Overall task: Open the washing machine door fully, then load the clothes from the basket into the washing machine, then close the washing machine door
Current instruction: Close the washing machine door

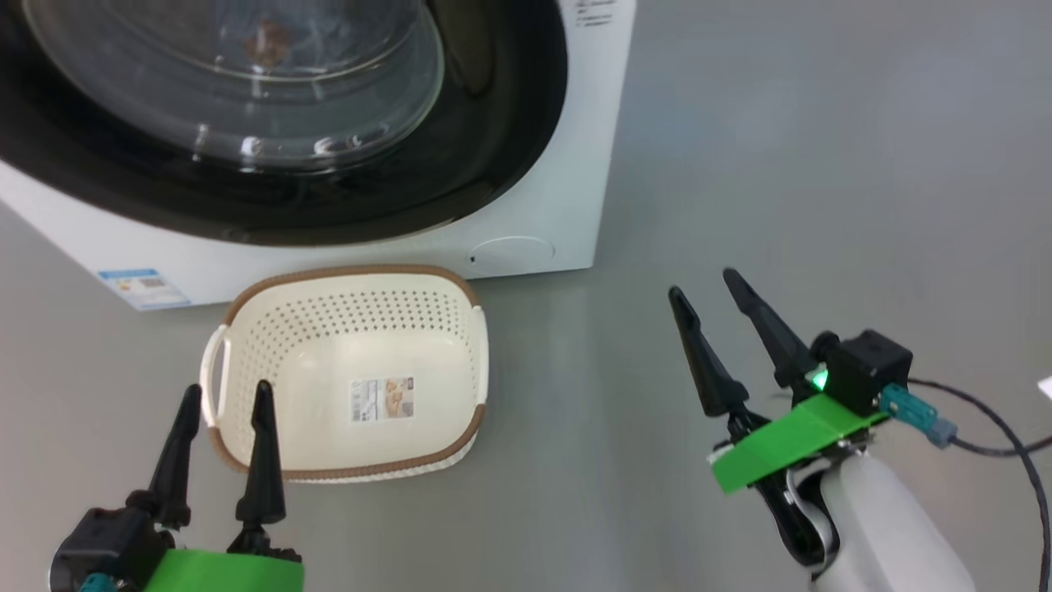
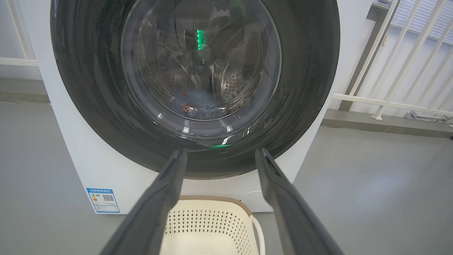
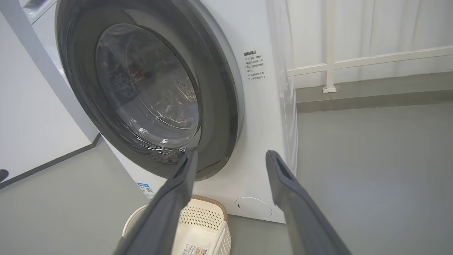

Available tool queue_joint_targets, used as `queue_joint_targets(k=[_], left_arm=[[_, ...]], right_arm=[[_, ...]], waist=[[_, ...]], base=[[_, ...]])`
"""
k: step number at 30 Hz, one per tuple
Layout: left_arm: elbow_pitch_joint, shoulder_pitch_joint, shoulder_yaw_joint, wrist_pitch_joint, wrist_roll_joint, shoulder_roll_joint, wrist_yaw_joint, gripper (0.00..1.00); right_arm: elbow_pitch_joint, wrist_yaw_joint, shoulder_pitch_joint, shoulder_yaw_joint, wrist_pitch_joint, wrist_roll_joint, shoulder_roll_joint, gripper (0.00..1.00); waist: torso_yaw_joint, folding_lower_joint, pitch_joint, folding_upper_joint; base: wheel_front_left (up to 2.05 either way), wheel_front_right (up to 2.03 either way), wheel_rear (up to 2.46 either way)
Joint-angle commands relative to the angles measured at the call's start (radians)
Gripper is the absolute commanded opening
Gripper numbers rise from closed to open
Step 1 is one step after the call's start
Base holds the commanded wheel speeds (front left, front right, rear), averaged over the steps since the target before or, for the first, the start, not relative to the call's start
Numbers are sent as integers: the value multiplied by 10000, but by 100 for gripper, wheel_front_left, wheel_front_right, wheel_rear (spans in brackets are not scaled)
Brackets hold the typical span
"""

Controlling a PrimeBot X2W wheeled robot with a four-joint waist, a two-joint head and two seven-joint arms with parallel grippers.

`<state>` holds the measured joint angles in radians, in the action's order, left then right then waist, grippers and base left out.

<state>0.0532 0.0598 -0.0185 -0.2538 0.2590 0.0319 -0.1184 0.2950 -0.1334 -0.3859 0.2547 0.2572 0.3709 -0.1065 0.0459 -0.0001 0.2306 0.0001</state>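
Observation:
The washing machine stands ahead with its door closed flat against the front. Through the glass, light-blue clothes with an orange-brown print lie low in the drum. The cream basket sits on the floor before the machine, holding nothing but its label sticker. My left gripper is open at the basket's near left rim. My right gripper is open over the floor to the basket's right.
Grey floor stretches to the right of the machine. A black cable trails from my right wrist. A white railing runs along the wall behind. A blue sticker and a round flap mark the machine's lower front.

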Motion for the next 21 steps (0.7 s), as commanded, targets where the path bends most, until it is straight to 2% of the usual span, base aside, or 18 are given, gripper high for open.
queue_joint_targets(k=[1, 11, 21], left_arm=[[-284, -53, 418, -80, -110, 183, 118, 100], [-390, -474, 629, -80, -310, 183, 449, 100], [-740, -1280, 869, -80, -260, 183, 855, 100]], right_arm=[[-336, 27, 452, -13, 46, -58, 220, 100], [-828, 27, 1827, -1053, 46, -470, 505, 100], [-986, 27, 2495, -1000, 46, -474, 558, 100]], waist=[[-413, 1, -346, -1], [-841, 1, -816, -1], [-1101, 1, -1440, -1]], base=[[0, 0, 0], [0, 0, 0], [0, 0, 0]])
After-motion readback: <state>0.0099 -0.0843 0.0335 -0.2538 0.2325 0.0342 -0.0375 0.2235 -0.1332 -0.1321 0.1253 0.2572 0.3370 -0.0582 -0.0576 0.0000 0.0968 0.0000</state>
